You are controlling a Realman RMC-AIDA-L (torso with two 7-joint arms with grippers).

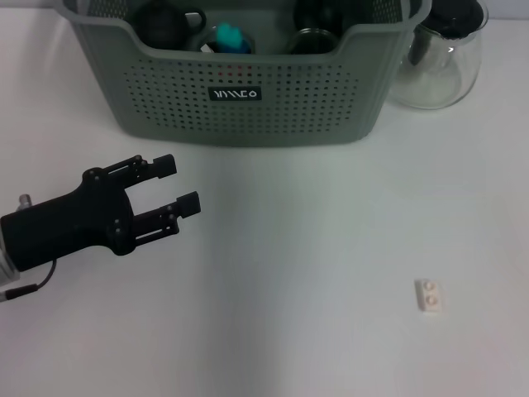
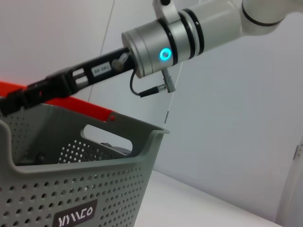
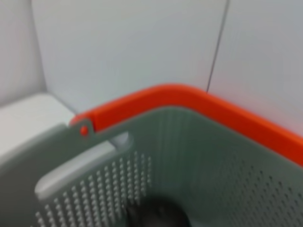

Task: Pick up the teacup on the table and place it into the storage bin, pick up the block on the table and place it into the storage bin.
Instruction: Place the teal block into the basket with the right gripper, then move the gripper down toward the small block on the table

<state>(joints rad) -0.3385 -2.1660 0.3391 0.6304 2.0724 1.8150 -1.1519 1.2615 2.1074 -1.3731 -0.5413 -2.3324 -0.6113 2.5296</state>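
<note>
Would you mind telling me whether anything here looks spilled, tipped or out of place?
Nothing stands out. The storage bin sits upright, the glass jug stands beside it, the block lies flat on the table, and no spill shows.

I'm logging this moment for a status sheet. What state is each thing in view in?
Bin: upright on the table, dark items and a teal thing inside.
Block: flat on the table, outside the bin, untouched.
Jug: upright beside the bin, dark lid on.
Left claw: open, empty, in front of the bin.
Right claw: over the bin; cannot tell if open.
</note>
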